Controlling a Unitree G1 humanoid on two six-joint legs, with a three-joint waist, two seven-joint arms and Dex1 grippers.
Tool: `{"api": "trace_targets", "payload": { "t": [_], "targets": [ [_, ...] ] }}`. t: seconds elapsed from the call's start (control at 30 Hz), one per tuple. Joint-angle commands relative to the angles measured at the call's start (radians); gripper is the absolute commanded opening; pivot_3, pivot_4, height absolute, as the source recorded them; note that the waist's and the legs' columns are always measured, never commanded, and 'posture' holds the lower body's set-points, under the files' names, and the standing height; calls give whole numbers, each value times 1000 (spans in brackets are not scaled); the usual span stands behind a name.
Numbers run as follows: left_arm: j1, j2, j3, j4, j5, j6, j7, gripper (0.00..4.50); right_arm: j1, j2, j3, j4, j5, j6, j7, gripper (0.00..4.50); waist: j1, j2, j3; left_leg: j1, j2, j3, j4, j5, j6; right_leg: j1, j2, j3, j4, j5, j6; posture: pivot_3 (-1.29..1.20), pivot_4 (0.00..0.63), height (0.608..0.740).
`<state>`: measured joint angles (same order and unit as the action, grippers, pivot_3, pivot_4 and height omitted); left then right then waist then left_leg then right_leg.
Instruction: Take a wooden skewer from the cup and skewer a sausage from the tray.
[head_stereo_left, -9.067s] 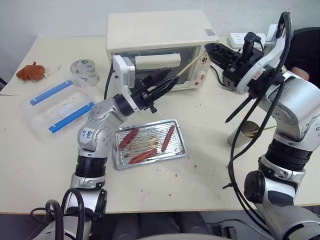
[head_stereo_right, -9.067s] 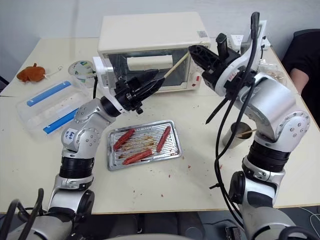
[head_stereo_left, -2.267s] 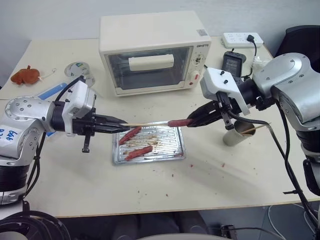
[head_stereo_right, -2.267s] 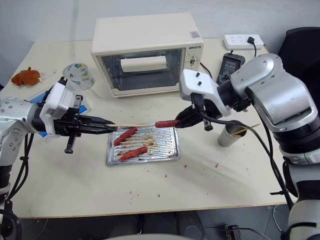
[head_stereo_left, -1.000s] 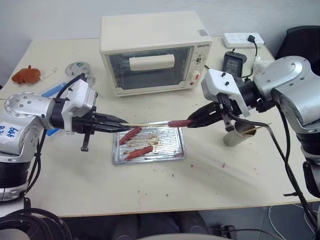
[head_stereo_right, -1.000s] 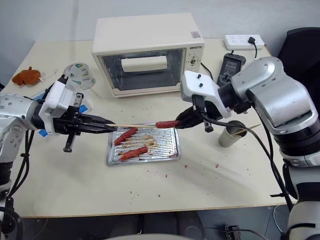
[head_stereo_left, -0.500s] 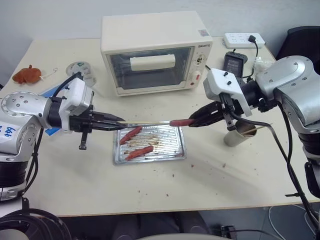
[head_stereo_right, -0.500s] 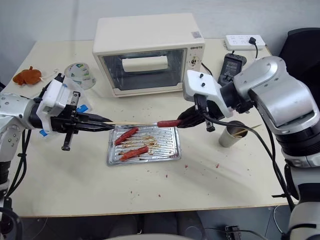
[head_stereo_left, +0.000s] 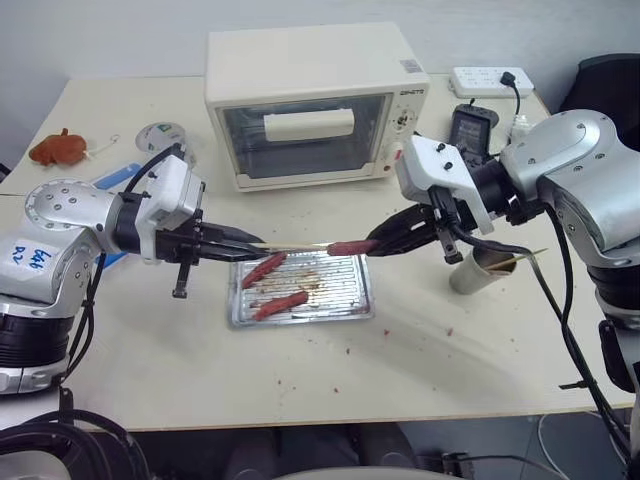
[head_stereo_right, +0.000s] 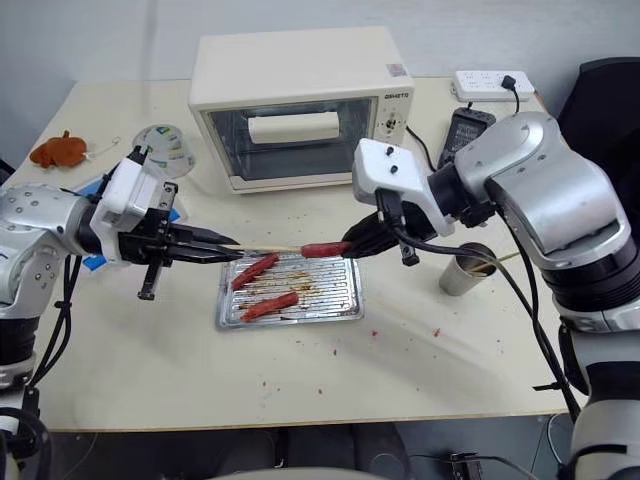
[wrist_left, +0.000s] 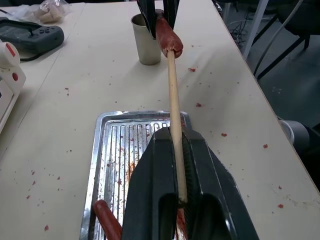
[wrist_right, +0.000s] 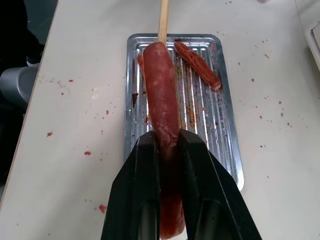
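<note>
With our left gripper (head_stereo_left: 248, 240) clamped on the wooden skewer (head_stereo_left: 295, 246) and right gripper (head_stereo_left: 378, 243) pinching the sausage (head_stereo_left: 347, 247), the tip is in; pushing it deeper remains.

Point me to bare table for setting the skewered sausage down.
Free: the table's front strip, below the tray; also the stretch between tray and cup. Crowded: the back edge, with oven, power strip and adapter; back left, with clear box and plastic cup.
</note>
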<state>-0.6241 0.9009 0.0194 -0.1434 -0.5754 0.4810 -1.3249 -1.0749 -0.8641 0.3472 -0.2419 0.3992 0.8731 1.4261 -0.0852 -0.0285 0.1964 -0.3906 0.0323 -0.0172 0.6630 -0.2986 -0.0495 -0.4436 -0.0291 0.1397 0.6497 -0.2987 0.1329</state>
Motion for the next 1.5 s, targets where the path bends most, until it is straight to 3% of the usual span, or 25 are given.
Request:
{"api": "trace_targets", "payload": {
  "t": [0.03, 0.37, 0.47, 0.73, 0.87, 0.97, 1.1, 1.17, 1.3, 1.5],
  "targets": [
    [-34, -13, -6, 0, 11, -14, -2, 0, -29, 6, -26, -55, 26, 4, 0, 420, 2, 0, 0, 0, 0, 0, 0, 0, 0, 0, 0, 0, 0, 0, 0, 0, 150, 740],
    [-25, -64, -14, -7, 39, -21, 18, 0, -57, 34, -46, -58, 48, 56, -26, 420, 1, 0, 0, 0, 0, 0, 1, 0, 0, 0, 0, 0, 1, 0, 0, 0, 150, 740],
    [1, -62, 4, -12, 43, -23, 37, 0, -48, 21, -62, -54, 50, 62, -36, 1108, 1, 0, 0, 0, 0, 0, 1, 0, 0, 0, 0, 0, 1, 0, 0, 0, 150, 740],
    [129, -32, 130, -44, 37, -12, 152, 0, -57, 16, -161, -4, 49, 60, -145, 3700, 0, 0, 0, 0, 0, 0, 1, 0, 0, 0, 0, 0, 2, 0, 0, 0, 150, 740],
    [253, -8, 277, -79, 21, 14, 239, 0, -93, 42, -277, 24, 119, 165, -239, 3700, -2, 0, 0, 0, 0, 0, 0, 0, 0, -1, 0, 0, 2, 0, 0, 0, 150, 740],
    [391, 30, 467, -91, 4, 56, 271, 0, -96, 47, -385, -20, 222, 310, -297, 3700, -2, 0, 0, 0, 1, 0, -1, 0, 0, -1, 0, 0, 2, -1, -1, 0, 150, 740],
    [507, 89, 661, -37, -10, 97, 249, 0, -72, 60, -479, -65, 326, 420, -364, 4478, 0, 0, 0, 0, 2, 0, -1, 0, 1, -2, 0, -1, 2, -1, -2, 0, 150, 740],
    [527, 115, 693, 40, 20, 57, 240, 0, -62, 69, -506, -77, 360, 447, -399, 4478, 1, 0, 0, 0, 2, 0, -1, 0, 1, -1, -1, -2, 1, -1, -2, 0, 150, 740],
    [462, 177, 655, 274, 89, -70, 222, 0, -57, 106, -555, -79, 446, 504, -460, 4478, 0, 0, 0, 1, 1, 1, -1, 0, 1, -1, 0, -3, 1, -1, -2, 0, 150, 740],
    [203, 229, 449, 658, 214, -267, 172, 0, -44, 93, -551, -96, 506, 505, -503, 4478, 1, 0, 0, 0, 1, 0, -1, -1, 1, -1, -1, -6, 1, -1, -2, 0, 150, 740]
  ]
}}
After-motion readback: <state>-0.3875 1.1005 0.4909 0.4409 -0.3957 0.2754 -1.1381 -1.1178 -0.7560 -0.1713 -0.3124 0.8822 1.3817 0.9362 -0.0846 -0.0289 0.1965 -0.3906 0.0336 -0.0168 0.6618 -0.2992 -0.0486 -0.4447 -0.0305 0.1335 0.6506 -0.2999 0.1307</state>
